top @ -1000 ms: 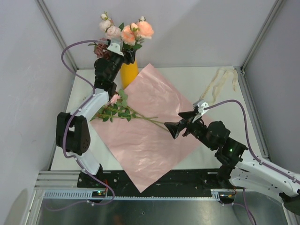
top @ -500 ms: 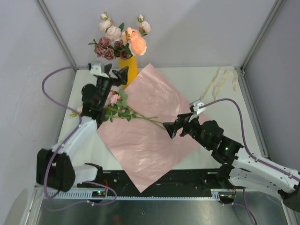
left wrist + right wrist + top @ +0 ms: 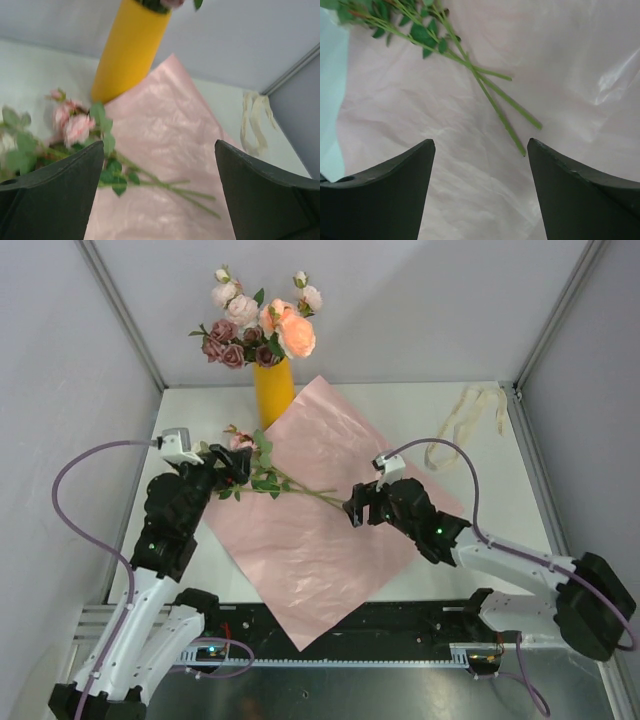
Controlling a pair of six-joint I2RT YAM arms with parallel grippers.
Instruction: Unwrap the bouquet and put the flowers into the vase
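White table (image 3: 410,410), pink paper (image 3: 320,540), yellow vase (image 3: 273,395), loose flowers (image 3: 262,478)

A robotics lab test cell. The white tabletop (image 3: 400,405) is boxed in on three sides by plain grey panels (image 3: 420,300) held in aluminium profile posts (image 3: 118,310). Two small robot arms (image 3: 170,530) are bolted to a black base plate (image 3: 400,615) at its near edge, with loose purple cables (image 3: 75,465) and a slotted cable duct (image 3: 150,652) beneath them.
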